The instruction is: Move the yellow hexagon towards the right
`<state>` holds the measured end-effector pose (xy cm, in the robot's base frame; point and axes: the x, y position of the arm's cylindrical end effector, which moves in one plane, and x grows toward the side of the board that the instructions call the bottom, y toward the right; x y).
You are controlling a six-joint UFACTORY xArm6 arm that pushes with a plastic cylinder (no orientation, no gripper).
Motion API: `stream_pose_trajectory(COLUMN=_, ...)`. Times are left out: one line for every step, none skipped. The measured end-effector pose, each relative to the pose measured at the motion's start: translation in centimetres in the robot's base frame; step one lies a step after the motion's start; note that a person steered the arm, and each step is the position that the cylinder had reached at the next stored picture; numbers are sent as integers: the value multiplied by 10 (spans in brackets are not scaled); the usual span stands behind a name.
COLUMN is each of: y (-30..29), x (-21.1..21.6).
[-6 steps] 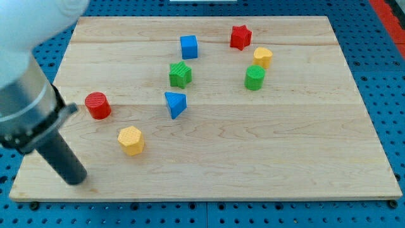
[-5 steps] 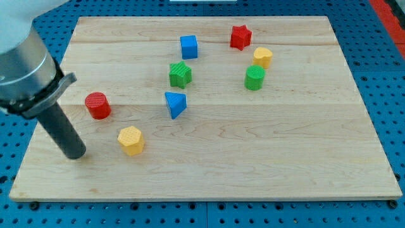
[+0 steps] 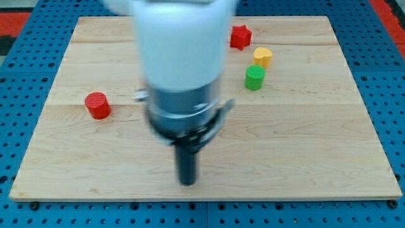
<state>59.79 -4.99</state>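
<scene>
The yellow hexagon does not show; the blurred arm covers the middle of the board and hides it. My tip (image 3: pixel 187 182) rests on the wooden board (image 3: pixel 304 139) near the view's bottom centre, well right of the red cylinder (image 3: pixel 97 105). The blue cube, green block and blue wedge are also hidden behind the arm.
At the view's top right stand a red star (image 3: pixel 240 37), a yellow heart (image 3: pixel 262 57) and a green cylinder (image 3: pixel 254 78). The board's bottom edge lies just below my tip.
The arm swept fast from the view's left edge to the centre and now hides the yellow hexagon and the blue and green blocks. The red cylinder has not moved.
</scene>
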Motion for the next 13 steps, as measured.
stream_pose_trajectory(y=-26, x=-41)
stream_pose_trajectory(y=-27, x=-84)
stream_pose_trajectory(y=-50, x=-92)
stream_pose_trajectory(y=-13, x=-94)
stream_pose_trajectory(y=51, x=-95)
stream_pose_trajectory(y=50, x=-102)
stream_pose_trajectory(y=55, x=-127)
stream_pose_trajectory(y=72, x=-119)
stream_pose_trajectory(y=94, x=-87)
stream_pose_trajectory(y=89, x=-84)
stream_pose_trajectory(y=46, x=-84)
stream_pose_trajectory(y=12, x=-62)
stream_pose_trajectory(y=2, x=1)
